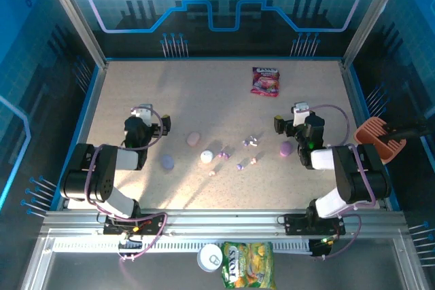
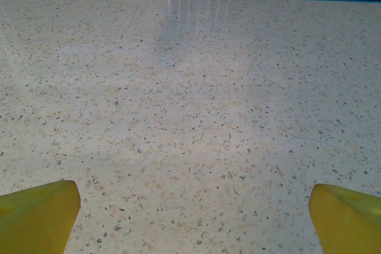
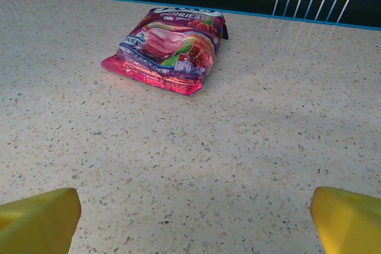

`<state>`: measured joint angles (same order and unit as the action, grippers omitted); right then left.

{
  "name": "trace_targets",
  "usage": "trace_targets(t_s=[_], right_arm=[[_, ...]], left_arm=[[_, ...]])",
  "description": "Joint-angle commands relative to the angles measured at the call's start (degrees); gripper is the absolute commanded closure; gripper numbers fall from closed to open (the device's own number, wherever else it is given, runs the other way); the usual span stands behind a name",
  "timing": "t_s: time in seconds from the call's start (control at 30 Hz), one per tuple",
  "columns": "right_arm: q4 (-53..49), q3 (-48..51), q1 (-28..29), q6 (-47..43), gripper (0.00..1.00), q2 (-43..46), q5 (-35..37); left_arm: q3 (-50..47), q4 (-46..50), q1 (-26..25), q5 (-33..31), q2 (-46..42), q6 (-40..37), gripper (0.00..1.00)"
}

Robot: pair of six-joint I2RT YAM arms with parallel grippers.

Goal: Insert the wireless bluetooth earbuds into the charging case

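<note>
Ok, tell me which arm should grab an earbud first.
Right, probably: the right gripper, open, sits nearer the scattered earbuds, purple case beside it; the left gripper, also open, is farther off.

Lab robot cell: blue-panelled enclosure (image 1: pixel 224 5), speckled table (image 1: pixel 204 100)
</note>
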<state>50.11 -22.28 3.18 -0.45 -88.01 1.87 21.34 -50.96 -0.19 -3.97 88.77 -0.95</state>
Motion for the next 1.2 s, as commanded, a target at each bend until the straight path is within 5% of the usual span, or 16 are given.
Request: trace_targets(t_s=[0.0, 0.97, 1.17], right_arm=[[0.78, -0.63, -0.57, 0.18, 0.00, -0.23, -0.65], [0.25, -0.87, -0.33, -0.22, 0.00, -0.24, -1.01], [-3.64, -0.55, 0.64, -1.13, 0.00, 5.25, 0.04]], left_arm=[[0.76, -1.77, -0.33, 0.88, 0.28, 0.20, 0.01], [-0.35, -3.87, -0.50, -3.54, 0.12, 1.37, 0.01], [-1.91, -0.49, -1.51, -5.74, -7.19, 0.78, 0.01]])
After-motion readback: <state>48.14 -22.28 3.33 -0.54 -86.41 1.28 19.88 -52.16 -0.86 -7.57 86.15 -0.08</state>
